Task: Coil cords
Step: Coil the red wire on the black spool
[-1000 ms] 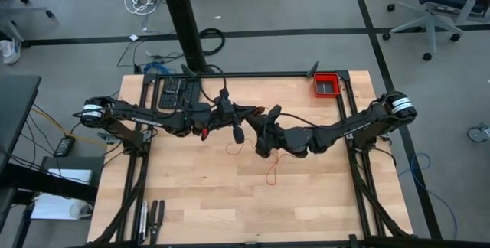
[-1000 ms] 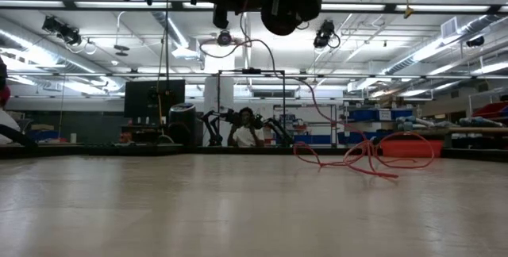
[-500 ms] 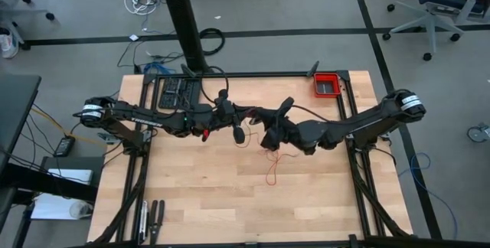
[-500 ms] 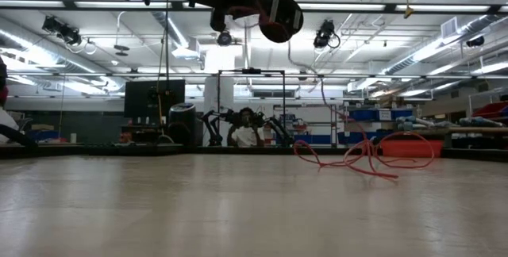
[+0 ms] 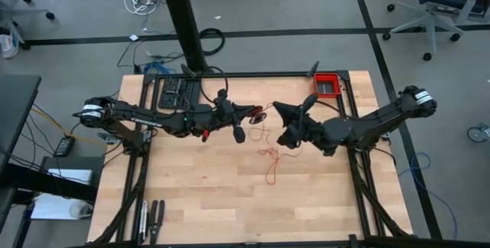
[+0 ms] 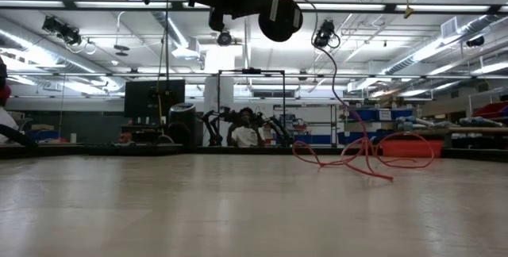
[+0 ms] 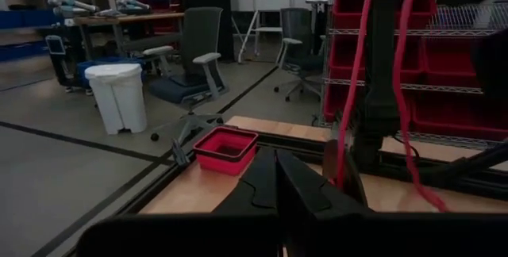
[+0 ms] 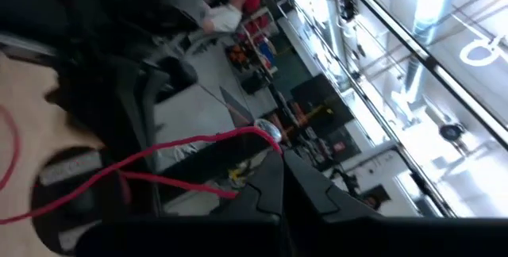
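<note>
While most of the red cord (image 5: 269, 164) lies loose mid-table, I log coiling as barely begun — right gripper (image 5: 280, 109) pinched shut on a raised strand, left gripper (image 5: 255, 114) shut on a round black spool the cord runs to; remaining length left to gather.

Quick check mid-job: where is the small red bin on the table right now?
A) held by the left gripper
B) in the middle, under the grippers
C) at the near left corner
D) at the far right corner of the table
D: the high view shows the red bin sitting at the table's far right corner, away from both arms.
</note>
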